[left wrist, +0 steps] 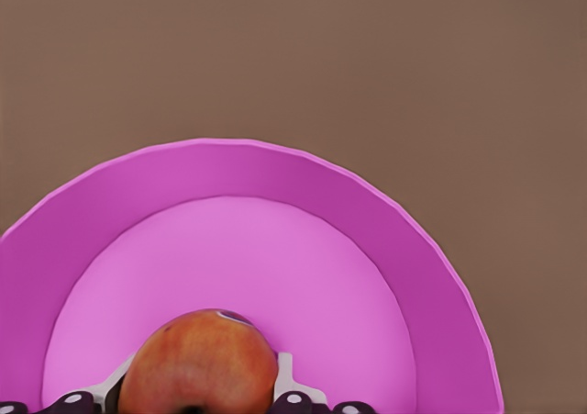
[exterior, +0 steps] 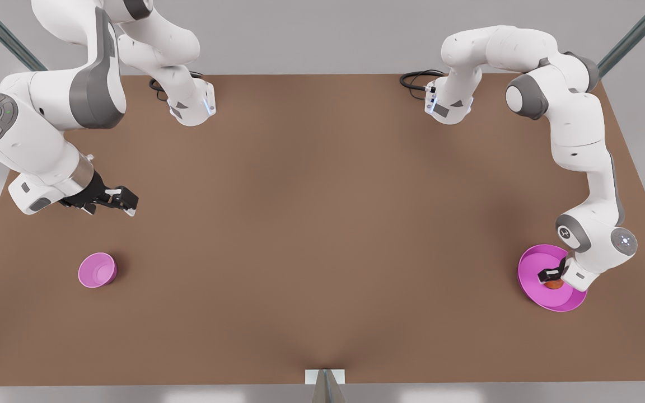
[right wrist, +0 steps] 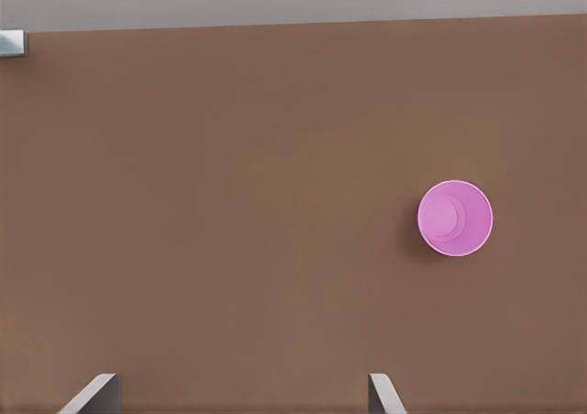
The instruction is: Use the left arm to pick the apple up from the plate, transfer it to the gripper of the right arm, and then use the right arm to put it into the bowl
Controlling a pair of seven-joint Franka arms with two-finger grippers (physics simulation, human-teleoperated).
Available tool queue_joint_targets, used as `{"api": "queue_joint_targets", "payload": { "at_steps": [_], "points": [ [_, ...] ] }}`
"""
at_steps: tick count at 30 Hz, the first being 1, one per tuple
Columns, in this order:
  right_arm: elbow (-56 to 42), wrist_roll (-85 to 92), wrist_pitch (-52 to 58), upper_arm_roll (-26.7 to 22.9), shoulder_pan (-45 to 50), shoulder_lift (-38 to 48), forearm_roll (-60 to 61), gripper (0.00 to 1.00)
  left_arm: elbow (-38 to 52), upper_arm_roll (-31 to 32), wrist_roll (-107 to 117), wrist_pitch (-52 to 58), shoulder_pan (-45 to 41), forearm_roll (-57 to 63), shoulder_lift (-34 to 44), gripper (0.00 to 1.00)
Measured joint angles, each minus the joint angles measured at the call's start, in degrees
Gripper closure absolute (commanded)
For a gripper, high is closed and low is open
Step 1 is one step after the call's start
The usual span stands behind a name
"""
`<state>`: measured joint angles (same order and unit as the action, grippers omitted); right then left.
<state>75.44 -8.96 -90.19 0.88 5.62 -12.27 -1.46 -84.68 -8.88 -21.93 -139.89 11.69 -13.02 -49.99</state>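
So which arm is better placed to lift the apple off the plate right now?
Left. The left gripper is down in the plate with a finger on each side of the apple. The right gripper waits open above the table near the bowl.

Table (exterior: 322, 235) layout, front view: plate (exterior: 531, 263) at approx 4 o'clock near the edge; apple (exterior: 553, 285) on it w/ left gripper (exterior: 552, 278) around it. Bowl (exterior: 97, 270) at approx 8 o'clock, well apart. Right gripper (exterior: 114, 199) hangs at 12 o'clock from bowl.
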Motion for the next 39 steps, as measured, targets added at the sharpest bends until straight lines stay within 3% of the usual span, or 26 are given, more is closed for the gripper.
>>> {"api": "queue_joint_targets", "payload": {
  "at_steps": [6,10,17,22,27,32,35,39],
  "points": [
    [0.0,-0.1,0.0,0.0,0.0,0.0,0.0,0.0,0.7,0.1,-1.4,-0.2,-0.2,0.3,0.5,0.3],
    [0.0,-0.1,0.0,0.0,0.1,0.0,0.0,0.0,1.1,1.3,-2.4,2.3,-5.7,-0.2,5.6,0.3],
    [0.0,-0.2,-0.1,0.0,0.0,0.0,0.0,0.0,3.9,16.7,-3.7,10.7,-13.3,-9.4,10.5,0.29],
    [-0.1,-0.2,-0.1,0.0,0.0,0.0,0.0,0.0,8.8,30.6,-6.3,8.3,-19.4,-20.0,6.0,0.29],
    [0.0,-0.2,0.0,0.0,0.1,0.0,0.0,0.0,14.2,36.7,-13.9,2.9,-25.1,-40.4,1.5,0.28],
    [0.0,-0.2,0.0,0.0,0.2,0.0,0.0,0.0,21.1,38.2,-28.2,-0.7,-31.6,-60.5,-5.0,0.28],
    [0.0,-0.3,0.0,0.0,0.1,0.0,0.0,0.0,28.5,38.0,-36.5,-3.8,-36.0,-65.1,-9.9,0.29],
    [0.0,-0.3,0.0,0.0,0.1,0.0,0.0,0.0,30.2,38.0,-47.6,-6.6,-37.0,-67.5,-11.4,0.29]
  ]
}}
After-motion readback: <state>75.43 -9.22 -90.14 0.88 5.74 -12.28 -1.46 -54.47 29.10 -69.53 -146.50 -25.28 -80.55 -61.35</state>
